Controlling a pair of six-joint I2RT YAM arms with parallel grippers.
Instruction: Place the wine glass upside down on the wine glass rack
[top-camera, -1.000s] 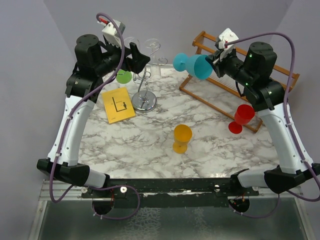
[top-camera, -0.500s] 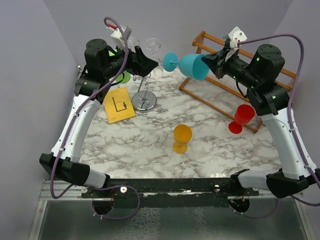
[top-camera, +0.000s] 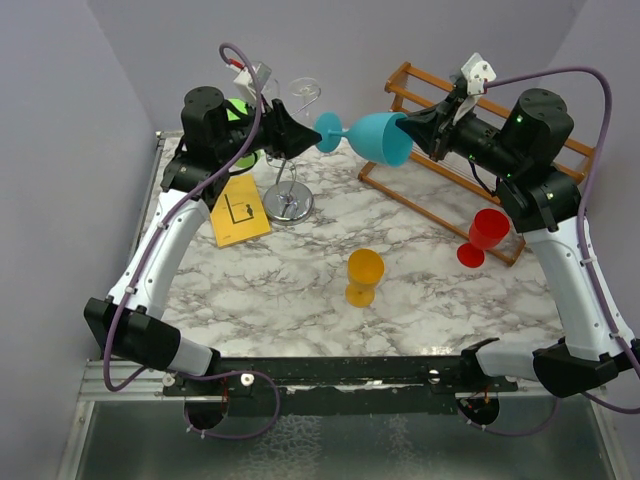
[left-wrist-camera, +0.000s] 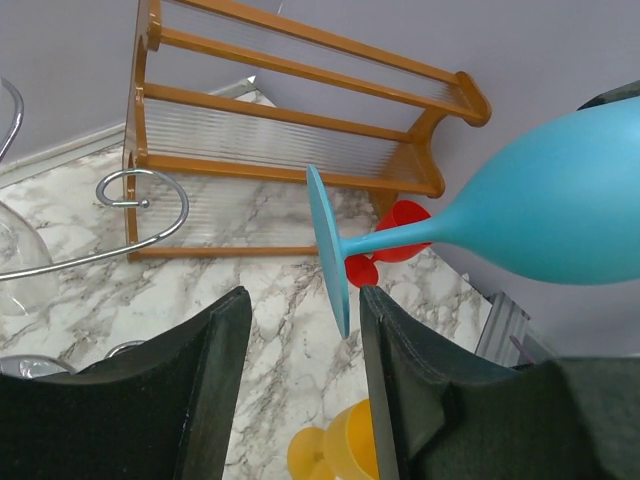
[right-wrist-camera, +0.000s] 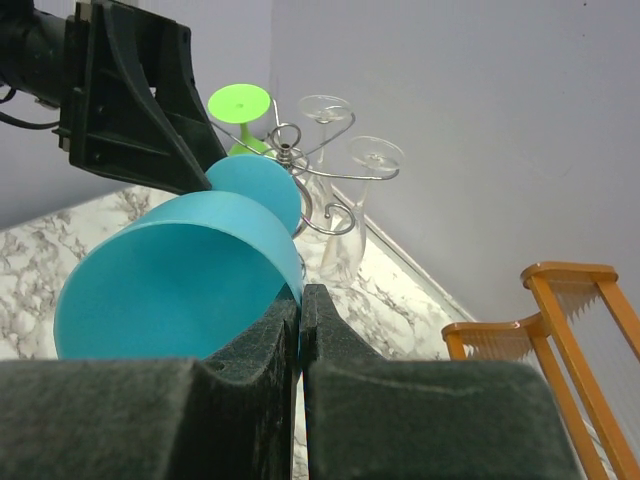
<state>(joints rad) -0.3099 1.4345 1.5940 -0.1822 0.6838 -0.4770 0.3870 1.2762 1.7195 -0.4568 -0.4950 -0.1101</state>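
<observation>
One blue wine glass hangs level in mid-air. The clenched right gripper pinches its bowl rim, and its foot sits between the fingers of the left gripper, which has moved in and narrowed but not yet clamped. A handover looks near, with the chrome rack just beside the left gripper.

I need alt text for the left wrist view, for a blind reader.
A blue wine glass, turned sideways, has its foot between the open black left fingers. Behind it, a wooden rack stands on a marble table.
</observation>
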